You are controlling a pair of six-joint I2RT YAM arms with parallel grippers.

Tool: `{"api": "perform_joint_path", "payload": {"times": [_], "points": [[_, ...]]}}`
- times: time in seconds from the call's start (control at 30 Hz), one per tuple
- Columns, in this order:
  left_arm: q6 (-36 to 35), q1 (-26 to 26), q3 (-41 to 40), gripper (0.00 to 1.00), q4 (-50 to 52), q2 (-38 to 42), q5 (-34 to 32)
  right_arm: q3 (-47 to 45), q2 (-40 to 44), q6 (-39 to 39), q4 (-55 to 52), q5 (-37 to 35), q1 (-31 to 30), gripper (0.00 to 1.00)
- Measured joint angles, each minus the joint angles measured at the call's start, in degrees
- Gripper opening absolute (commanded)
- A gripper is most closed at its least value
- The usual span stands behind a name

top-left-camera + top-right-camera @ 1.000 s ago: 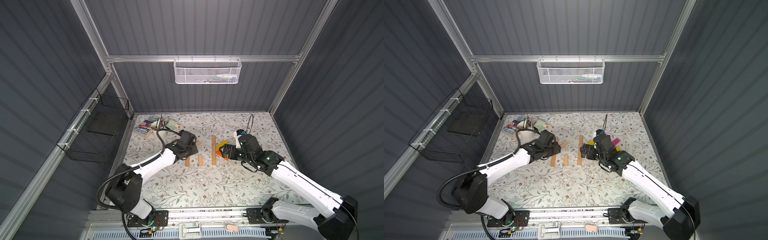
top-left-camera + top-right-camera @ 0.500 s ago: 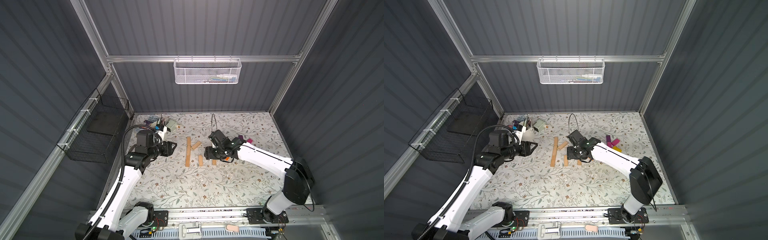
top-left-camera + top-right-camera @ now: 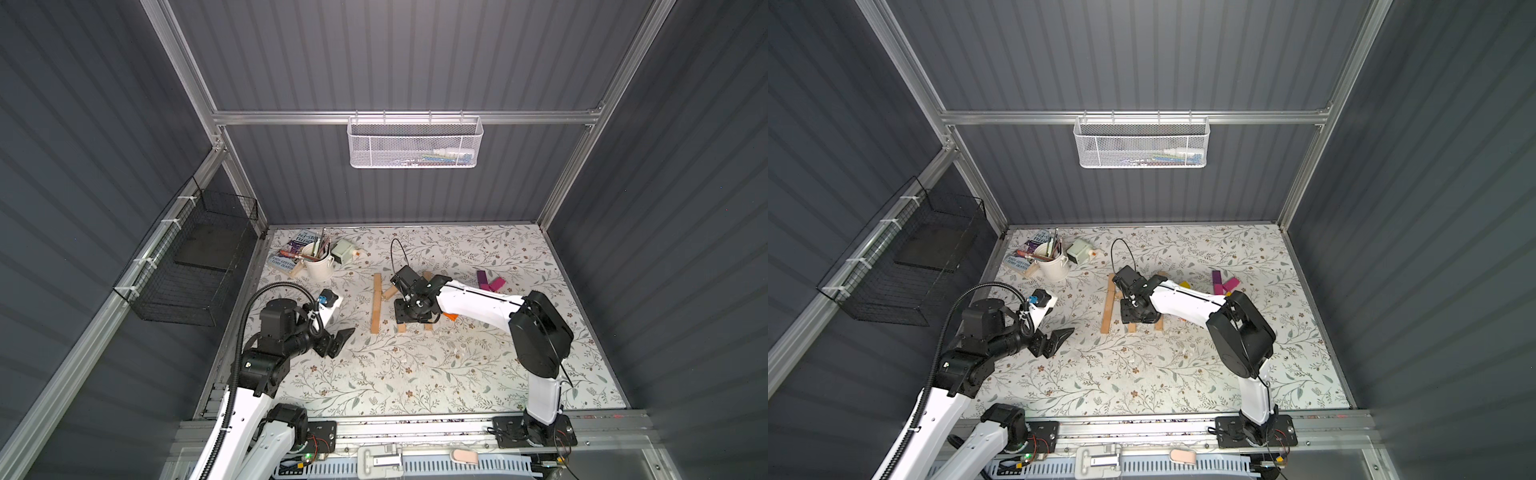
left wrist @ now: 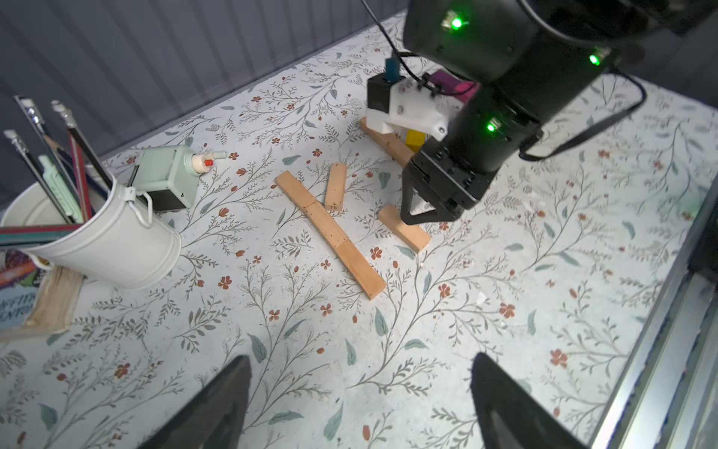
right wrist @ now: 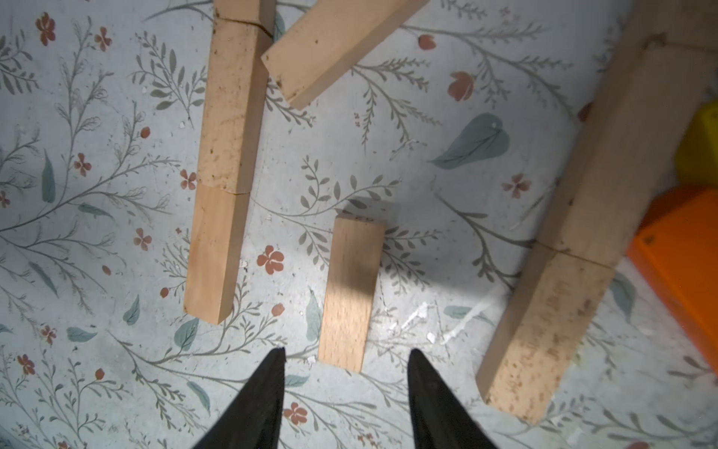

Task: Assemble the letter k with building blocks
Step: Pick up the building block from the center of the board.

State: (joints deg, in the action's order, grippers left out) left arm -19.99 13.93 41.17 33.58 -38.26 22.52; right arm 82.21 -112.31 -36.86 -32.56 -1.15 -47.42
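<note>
Right wrist view: right jaws apart, straddling short block [image 5: 347, 291] end, not clamped (K's lower leg, prob.); next: close, angle it onto long stem [image 5: 223, 175]. Left jaws wide apart, empty.

Left arm [image 3: 245, 415]: withdrawn from the planks [image 3: 377, 303] to the near left edge of the tabletop [image 3: 415, 374]; jaws opened wide. Right arm [image 3: 478, 301]: swung from the coloured blocks [image 3: 483, 279] to the short plank [image 5: 349, 291]; jaws narrowed, flanking its end.
</note>
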Motion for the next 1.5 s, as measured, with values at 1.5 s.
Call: {"api": "perform_joint_path", "payload": {"times": [1.5], "points": [[-1.66, 0.0, -1.55, 1.0, -1.9, 0.02, -2.38, 11.82, -11.78, 31.19, -1.81, 5.53, 2.4, 0.23]]}}
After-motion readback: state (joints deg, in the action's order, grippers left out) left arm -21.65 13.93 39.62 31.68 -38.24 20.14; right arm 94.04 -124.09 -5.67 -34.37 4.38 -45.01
